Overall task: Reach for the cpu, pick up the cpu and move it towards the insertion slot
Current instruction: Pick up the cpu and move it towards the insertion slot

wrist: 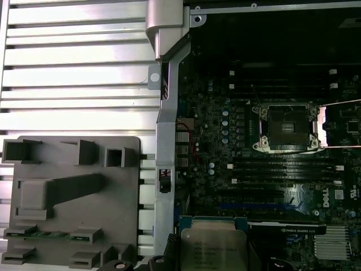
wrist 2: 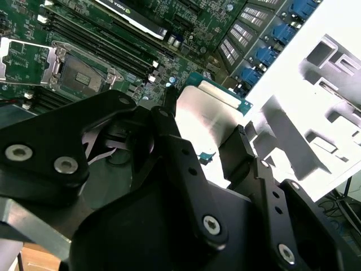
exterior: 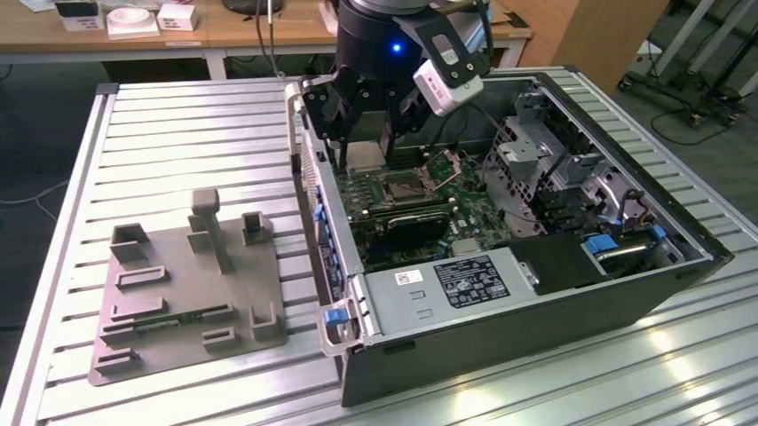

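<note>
- Second wrist view: gripper (wrist 2: 217, 138) grasps the cpu (wrist 2: 210, 116) by its edges, above the board near the case's tray-side wall.
- Socket (wrist 2: 79, 74) is open, apart; keep the chip level, I judge.

We see a grey plastic tray (exterior: 177, 302) lying on the slatted metal table (exterior: 177, 133), just beside the open computer case (exterior: 521, 293). A green memory stick (wrist: 48, 234) lies in the tray. Behind the table stands a wooden desk (exterior: 237, 31) with white boxes (exterior: 130, 18).
</note>
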{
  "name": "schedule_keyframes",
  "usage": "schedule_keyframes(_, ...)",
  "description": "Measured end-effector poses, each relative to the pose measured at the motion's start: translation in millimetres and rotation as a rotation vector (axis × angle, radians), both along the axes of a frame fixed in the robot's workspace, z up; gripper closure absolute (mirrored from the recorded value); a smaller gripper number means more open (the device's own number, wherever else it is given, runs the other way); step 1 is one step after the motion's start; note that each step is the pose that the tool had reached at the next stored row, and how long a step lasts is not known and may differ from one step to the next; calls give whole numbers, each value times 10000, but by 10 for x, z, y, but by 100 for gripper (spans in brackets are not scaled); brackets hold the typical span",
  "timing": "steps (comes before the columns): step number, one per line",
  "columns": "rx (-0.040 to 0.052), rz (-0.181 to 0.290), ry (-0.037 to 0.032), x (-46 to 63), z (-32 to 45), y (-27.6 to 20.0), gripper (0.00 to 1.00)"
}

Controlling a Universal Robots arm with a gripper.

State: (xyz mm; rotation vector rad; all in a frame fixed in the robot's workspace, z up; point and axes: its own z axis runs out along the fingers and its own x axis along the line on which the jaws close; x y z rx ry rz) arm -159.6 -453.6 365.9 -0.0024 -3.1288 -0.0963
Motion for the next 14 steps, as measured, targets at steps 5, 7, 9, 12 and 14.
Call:
schedule_keyframes(5, 1, 0, 0, 1, 0, 0, 45)
schedule_keyframes(7, 1, 0, 0, 5, 0, 3, 45)
schedule_keyframes(9, 0, 2, 0, 19, -1, 9, 45)
schedule_keyframes(12, 0, 1, 0, 54, -4, 24, 45)
schedule_keyframes(14, 0, 0, 0, 82, -6, 34, 45)
